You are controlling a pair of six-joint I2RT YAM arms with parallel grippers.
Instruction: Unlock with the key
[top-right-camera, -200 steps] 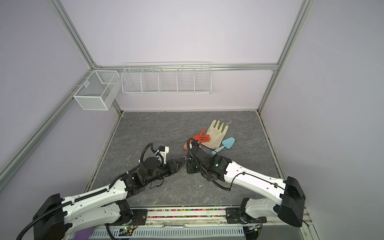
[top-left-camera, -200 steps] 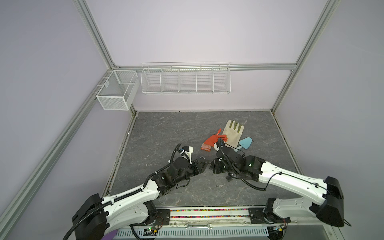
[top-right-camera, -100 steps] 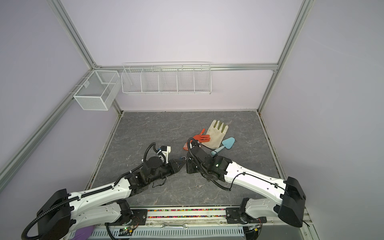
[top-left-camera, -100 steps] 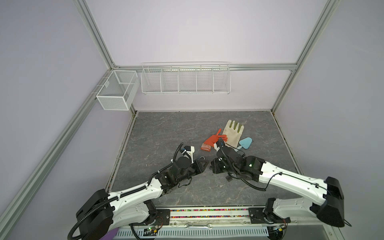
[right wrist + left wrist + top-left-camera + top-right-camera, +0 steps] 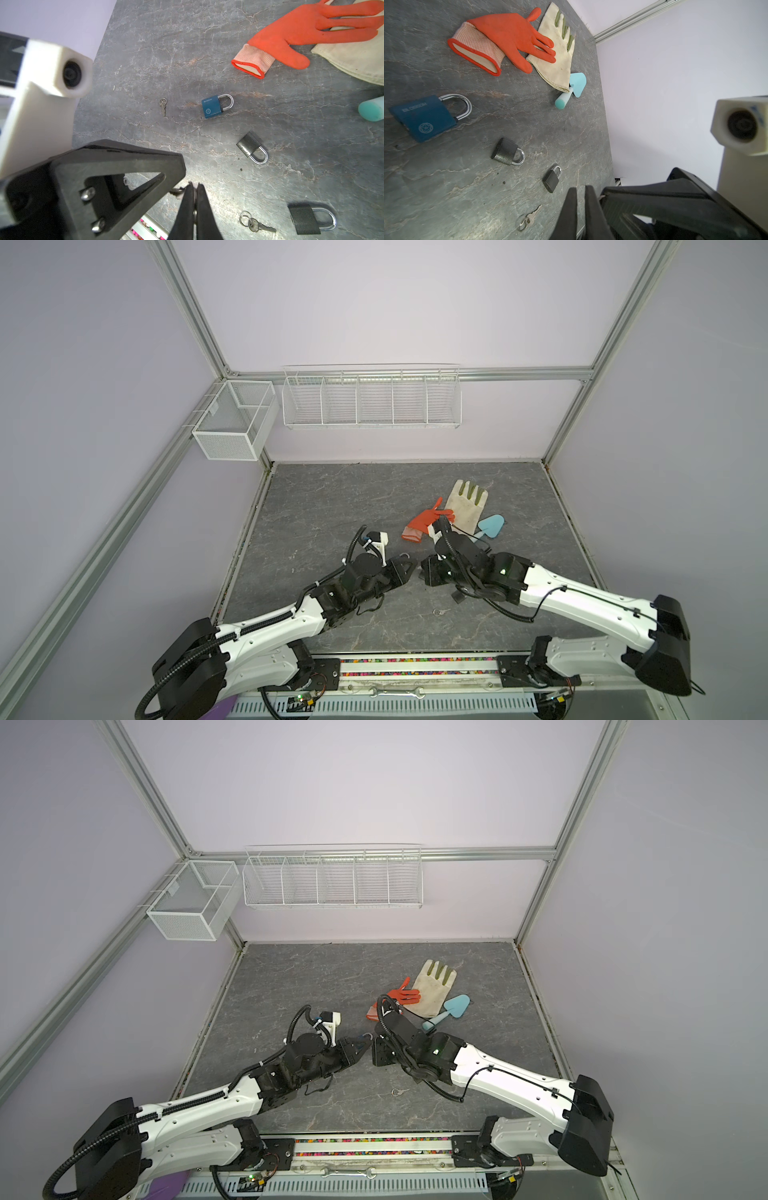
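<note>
Left arm [image 5: 270, 622] and right arm [image 5: 582, 601] both stretch in low from the near edge and angle inward. The two grippers sit nose to nose near the middle, almost touching in both top views. Left gripper [image 5: 409, 570]: fingers [image 5: 570, 207] drawn together, only a thin slit between them. Right gripper [image 5: 426, 572]: fingers [image 5: 185, 207] pressed tight at the tips, just right of the left gripper.

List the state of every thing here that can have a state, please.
left gripper: shut, load not visible
right gripper: shut on thin metal piece
blue padlock: shackle closed, lying flat
grey padlock: shackle closed
dark padlock: shackle closed
ringed key: loose, in no lock
single key: loose, in no lock
</note>
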